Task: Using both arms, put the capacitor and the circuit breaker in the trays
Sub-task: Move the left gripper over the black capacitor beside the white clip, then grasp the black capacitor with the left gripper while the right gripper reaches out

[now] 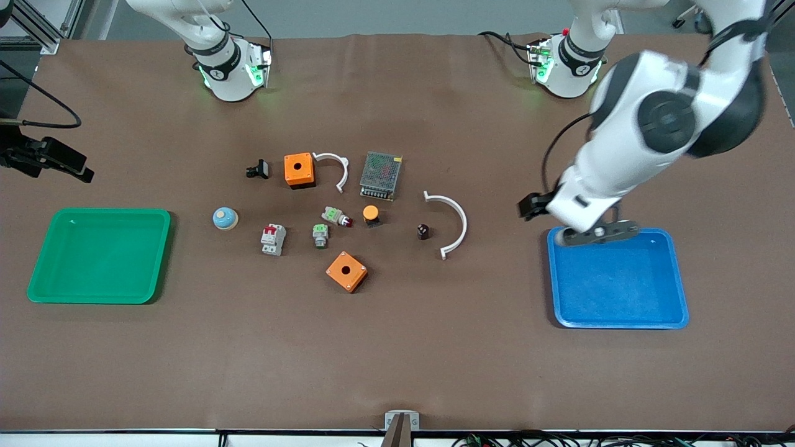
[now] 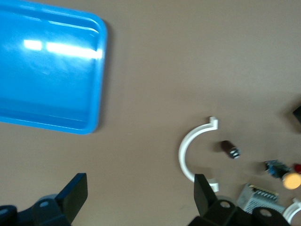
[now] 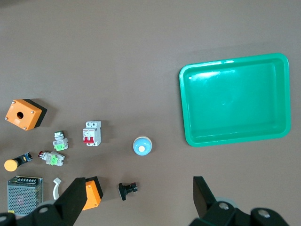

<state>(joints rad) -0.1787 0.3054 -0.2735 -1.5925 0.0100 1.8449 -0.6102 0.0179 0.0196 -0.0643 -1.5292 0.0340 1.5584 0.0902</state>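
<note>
The capacitor [image 1: 423,231], a tiny dark cylinder, lies on the table beside a white curved strip [image 1: 456,223]. It also shows in the left wrist view [image 2: 230,149]. The circuit breaker [image 1: 273,239], white-grey with a red switch, lies toward the right arm's end among the parts, and shows in the right wrist view [image 3: 92,133]. My left gripper [image 1: 596,234] is open and empty in the air over the blue tray's [image 1: 621,324] rim farthest from the camera; its jaws [image 2: 141,193] stand wide apart. My right gripper [image 3: 140,190] is open and empty, high over the table at the left edge of the front view.
A green tray [image 1: 93,212] lies at the right arm's end. Two orange boxes [image 1: 299,169] [image 1: 346,270], a metal mesh power supply [image 1: 381,175], a black clip part [image 1: 258,169], a blue-white knob [image 1: 225,218], an orange-capped button [image 1: 371,214] and green-topped parts [image 1: 320,234] lie mid-table.
</note>
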